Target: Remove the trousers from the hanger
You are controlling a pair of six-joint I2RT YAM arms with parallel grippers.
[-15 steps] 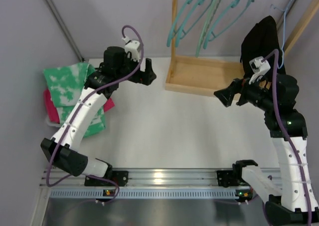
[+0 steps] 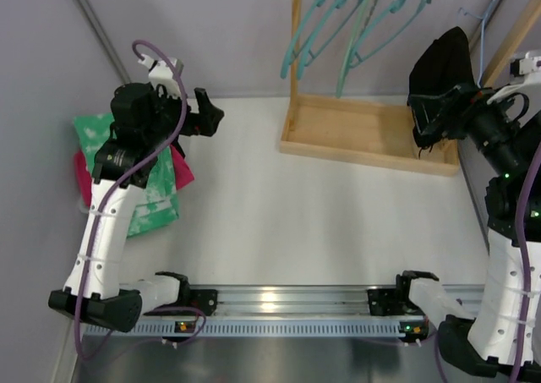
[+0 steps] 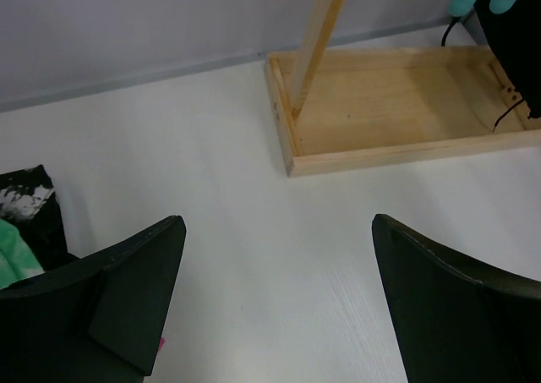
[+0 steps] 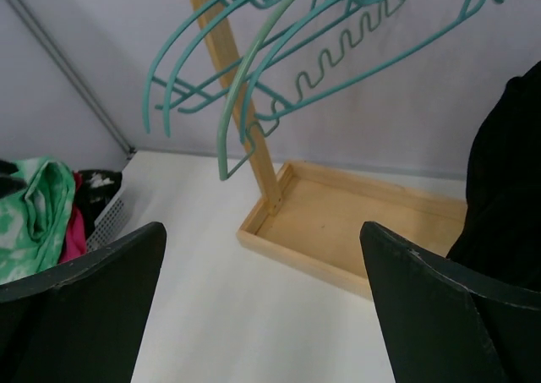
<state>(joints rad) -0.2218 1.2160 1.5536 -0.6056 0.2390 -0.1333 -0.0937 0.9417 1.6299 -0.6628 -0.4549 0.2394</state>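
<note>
The black trousers (image 2: 444, 62) hang at the right end of the wooden rack on a thin light-blue wire hanger (image 2: 482, 41), mostly hidden by the cloth. My right gripper (image 2: 421, 121) is open and empty, right at the trousers' lower left edge; I cannot tell if it touches them. In the right wrist view the open gripper (image 4: 262, 227) has the trousers (image 4: 507, 188) beside its right finger. My left gripper (image 2: 211, 115) is open and empty above the table at the far left. In the left wrist view (image 3: 277, 224) the trousers (image 3: 516, 36) show at top right.
The rack's wooden base tray (image 2: 363, 134) and post (image 2: 296, 28) stand at the back, with several teal plastic hangers (image 2: 355, 19) on the rail. Green-and-white cloth (image 2: 148, 197) and pink cloth (image 2: 182, 170) lie in a white basket (image 4: 110, 218) at the left.
My left gripper has drawn back to the left, away from the rack. My right gripper has moved right and up, from the tray's front to the trousers' edge.
</note>
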